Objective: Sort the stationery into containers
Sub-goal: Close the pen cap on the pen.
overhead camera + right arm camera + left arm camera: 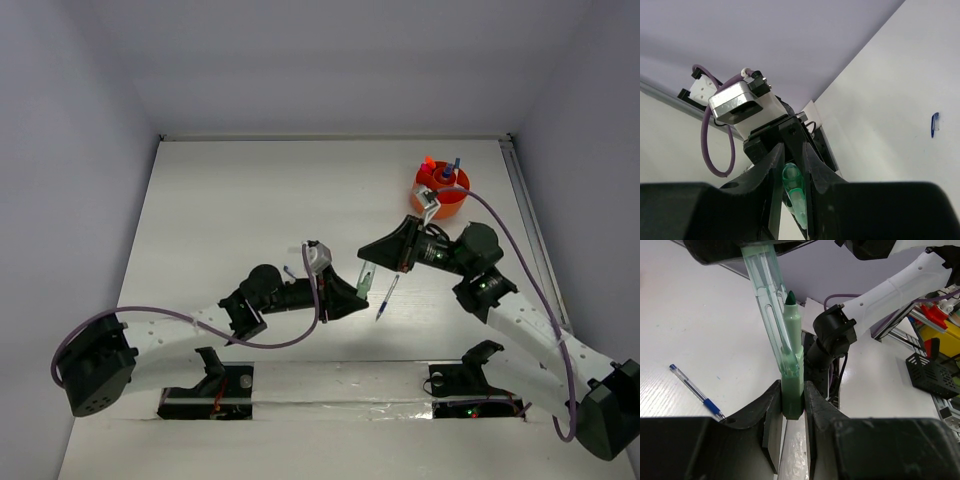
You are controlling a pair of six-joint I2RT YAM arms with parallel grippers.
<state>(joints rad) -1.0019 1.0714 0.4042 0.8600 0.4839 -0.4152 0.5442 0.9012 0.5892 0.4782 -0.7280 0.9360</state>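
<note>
My left gripper (352,290) is shut on the base of a pale green marker (792,365), which stands up with its dark green tip bare. My right gripper (374,256) is shut on a clear green cap (767,305), held slanting right beside the marker's tip. The cap also shows between the right fingers in the right wrist view (794,187). The two grippers meet at mid-table, above the surface. A blue pen (387,297) lies on the table just right of them and also shows in the left wrist view (695,391). The orange cup (441,190) stands at the far right with a few pens in it.
A small blue piece (288,271) lies on the table by the left arm and shows in the right wrist view (934,124). The right arm (880,295) crosses behind the marker. White walls close the table at the back and sides.
</note>
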